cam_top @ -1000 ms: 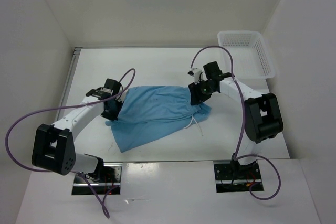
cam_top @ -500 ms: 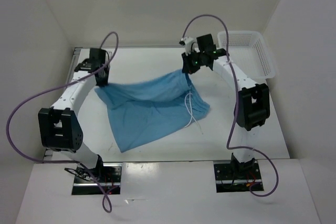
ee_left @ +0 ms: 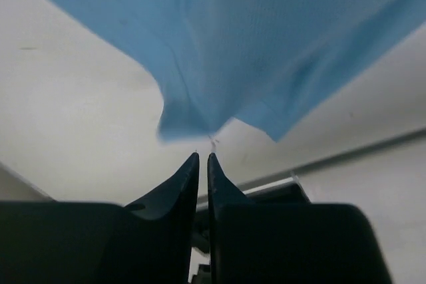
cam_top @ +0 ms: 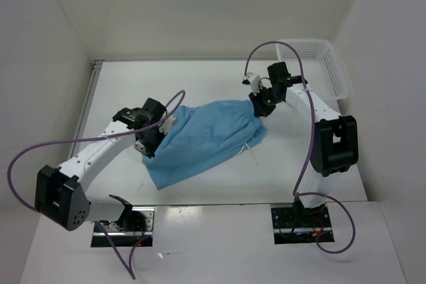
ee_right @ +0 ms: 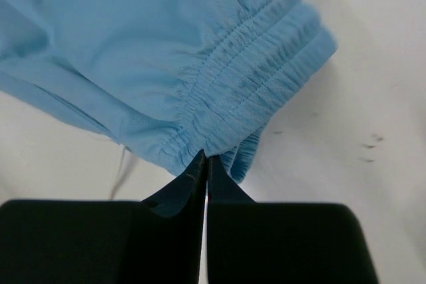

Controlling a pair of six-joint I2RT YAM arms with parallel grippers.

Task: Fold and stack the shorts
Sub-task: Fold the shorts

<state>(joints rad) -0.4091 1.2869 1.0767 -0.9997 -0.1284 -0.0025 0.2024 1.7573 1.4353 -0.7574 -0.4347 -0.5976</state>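
1. Left gripper (ee_left: 203,156), at the 9 o'clock edge of the shorts (cam_top: 206,134) lying mid-tabletop (cam_top: 200,78): jaws pressed nearly together, with the hem corner just past their tips. The grip is unclear, so the corner may drop and skew the fold.
2. Right gripper (ee_right: 202,157), at 2 o'clock: jaws pinching only a sliver of the waistband (ee_right: 259,78). A tug could pull it free.

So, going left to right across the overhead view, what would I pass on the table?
left pincer → blue shorts → right pincer → white basket
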